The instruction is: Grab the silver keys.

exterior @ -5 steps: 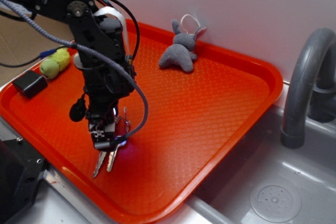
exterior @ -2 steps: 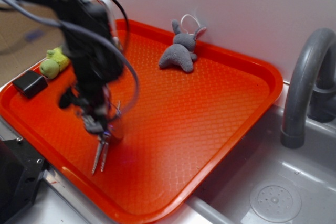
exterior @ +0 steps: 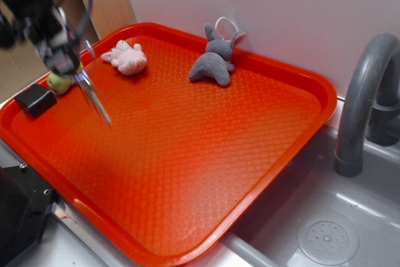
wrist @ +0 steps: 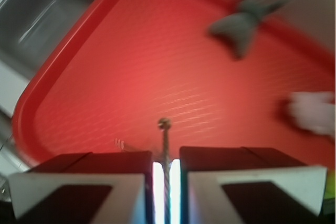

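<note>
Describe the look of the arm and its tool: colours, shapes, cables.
In the exterior view the arm is black and motion-blurred, with dark cables looping from it. Its tool shows dark with pale patches. In the wrist view the tool has two blocky fingers, white-faced with black insets, and a bright glow between them.

Slim silver keys (exterior: 94, 97) hang slanted in the air, above the tray's left side.

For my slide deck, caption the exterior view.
Claw lifts silver keys above the red tray, pink and grey plush toys behind.
</note>
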{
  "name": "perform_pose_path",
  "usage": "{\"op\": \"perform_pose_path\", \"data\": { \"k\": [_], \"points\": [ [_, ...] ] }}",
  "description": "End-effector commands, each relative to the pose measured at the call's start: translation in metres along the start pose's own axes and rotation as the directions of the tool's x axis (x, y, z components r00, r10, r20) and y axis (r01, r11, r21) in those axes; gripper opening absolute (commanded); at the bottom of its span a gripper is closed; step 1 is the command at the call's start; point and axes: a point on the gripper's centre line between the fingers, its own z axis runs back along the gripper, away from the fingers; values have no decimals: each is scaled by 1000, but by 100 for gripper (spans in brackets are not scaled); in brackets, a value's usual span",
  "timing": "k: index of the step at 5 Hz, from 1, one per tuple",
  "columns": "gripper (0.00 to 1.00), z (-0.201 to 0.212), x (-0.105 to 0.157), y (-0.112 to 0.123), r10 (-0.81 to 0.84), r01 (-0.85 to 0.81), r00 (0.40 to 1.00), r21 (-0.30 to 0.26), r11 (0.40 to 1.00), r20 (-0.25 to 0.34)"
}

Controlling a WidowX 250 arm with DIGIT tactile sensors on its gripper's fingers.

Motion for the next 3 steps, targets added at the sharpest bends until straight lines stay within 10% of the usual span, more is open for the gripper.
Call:
{"op": "perform_pose_path", "data": {
  "k": [1,3],
  "points": [
    [0,78,1,52,204,-214,969,-62,975,-138],
    [0,65,2,48,200,-205,968,-15,979,-151]
  ]
}}
